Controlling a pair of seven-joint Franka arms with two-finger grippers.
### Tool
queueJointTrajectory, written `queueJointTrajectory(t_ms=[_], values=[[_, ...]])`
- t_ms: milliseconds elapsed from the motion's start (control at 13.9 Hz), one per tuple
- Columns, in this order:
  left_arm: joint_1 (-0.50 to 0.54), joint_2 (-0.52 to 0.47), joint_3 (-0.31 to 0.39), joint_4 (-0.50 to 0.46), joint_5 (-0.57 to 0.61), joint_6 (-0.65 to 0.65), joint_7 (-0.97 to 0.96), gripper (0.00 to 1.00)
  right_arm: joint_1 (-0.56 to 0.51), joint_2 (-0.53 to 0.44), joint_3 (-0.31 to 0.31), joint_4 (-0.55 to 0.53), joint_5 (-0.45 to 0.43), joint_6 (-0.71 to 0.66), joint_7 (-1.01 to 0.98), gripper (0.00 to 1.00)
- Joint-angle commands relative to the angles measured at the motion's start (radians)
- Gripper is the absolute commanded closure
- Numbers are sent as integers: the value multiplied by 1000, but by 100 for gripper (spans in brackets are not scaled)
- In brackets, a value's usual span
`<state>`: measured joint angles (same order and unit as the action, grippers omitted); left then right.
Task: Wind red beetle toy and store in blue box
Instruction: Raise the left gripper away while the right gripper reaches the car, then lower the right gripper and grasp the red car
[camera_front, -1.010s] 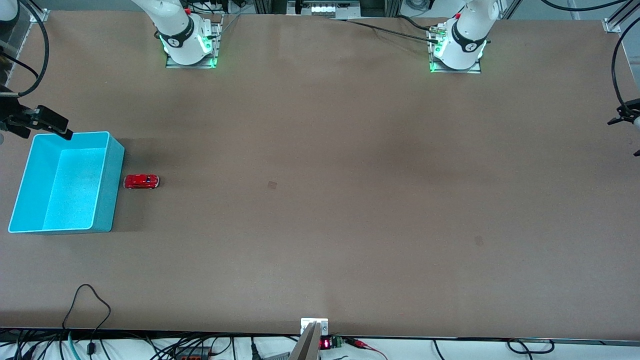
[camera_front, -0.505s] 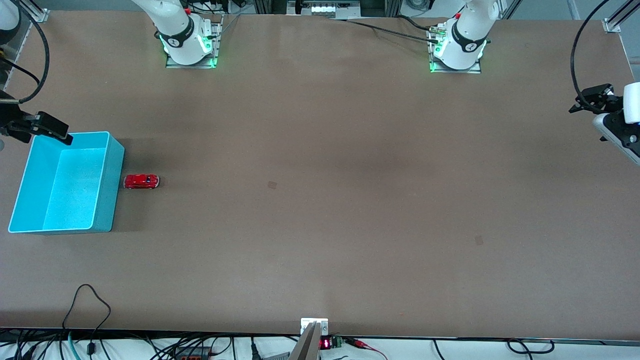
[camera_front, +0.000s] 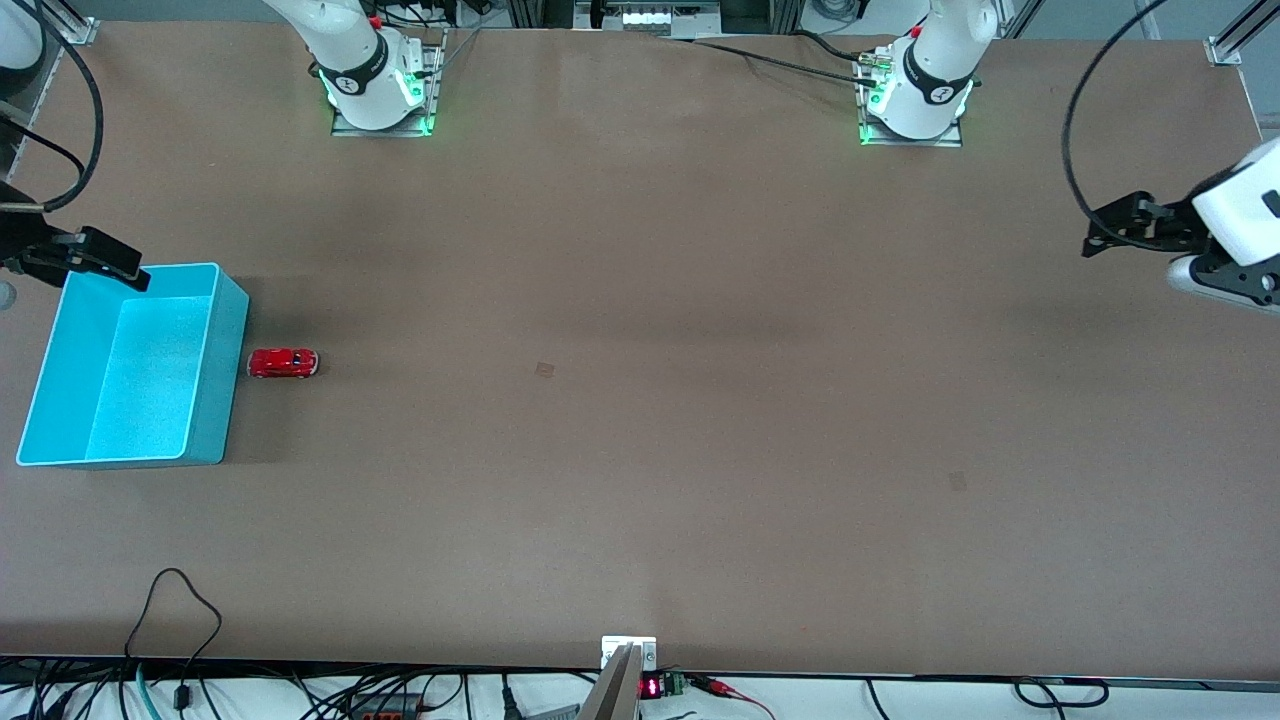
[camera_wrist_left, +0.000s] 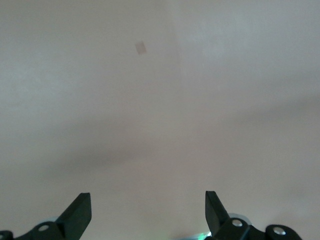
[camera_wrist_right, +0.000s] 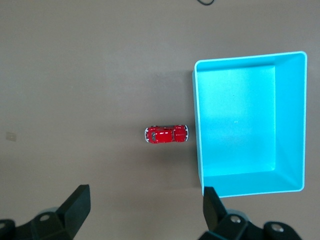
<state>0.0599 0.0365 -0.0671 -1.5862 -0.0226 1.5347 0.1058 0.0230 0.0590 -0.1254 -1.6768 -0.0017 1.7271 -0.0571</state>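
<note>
The red beetle toy (camera_front: 283, 363) (camera_wrist_right: 166, 134) is found upright on its wheels on the brown counter (camera_front: 640, 420), toward the right arm's end. It is set just beside the long wall of the blue box (camera_front: 216, 375) (camera_wrist_right: 197, 130), apart from it by a narrow strip of bare surface, with one bumper turned toward that wall. Nothing is seen touching the toy, and open counter is noted all around it except on the box side.

The blue box is seen standing upright with its mouth open and nothing visible inside. Its outer long wall lies close to the counter's edge at the right arm's end.

The right gripper (camera_front: 125, 268) (camera_wrist_right: 145, 210) is located in the air over the box's corner nearest the robot bases. Its fingers (camera_wrist_right: 77, 202) are seen spread wide, with nothing held between them; toy and box are both framed in the right wrist view.

The left gripper (camera_front: 1095, 238) (camera_wrist_left: 148, 210) is located in the air over bare counter at the left arm's end, well apart from the toy. Its fingers (camera_wrist_left: 80, 210) are likewise spread wide with nothing between them. Only plain surface and a small pale patch (camera_wrist_left: 141, 47) are recorded below it.

A wide, unobstructed stretch of counter is observed between the two grippers.
</note>
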Motion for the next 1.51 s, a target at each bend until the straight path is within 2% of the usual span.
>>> queueJointTrajectory(t_ms=[0, 216, 433, 577, 1010, 1443], values=[[-69, -122, 75, -147, -22, 87, -115, 0, -5, 53, 3, 26, 14, -15, -18, 0], [-84, -119, 89, -144, -19, 84, -130, 0, -8, 88, 4, 26, 34, 9, -78, 0], [-80, -106, 89, -126, -20, 82, -129, 0, -14, 166, 1, 31, 91, 45, -166, 0], [-78, -58, 85, -62, -22, 77, -130, 0, -25, 202, 3, 31, 89, 60, -254, 0], [-81, -49, 70, -40, -10, 61, -129, 0, -25, 321, 4, 31, 86, 115, -668, 0], [-78, -47, 70, -40, -10, 51, -127, 0, -8, 343, 7, -61, 78, 201, -1164, 0]])
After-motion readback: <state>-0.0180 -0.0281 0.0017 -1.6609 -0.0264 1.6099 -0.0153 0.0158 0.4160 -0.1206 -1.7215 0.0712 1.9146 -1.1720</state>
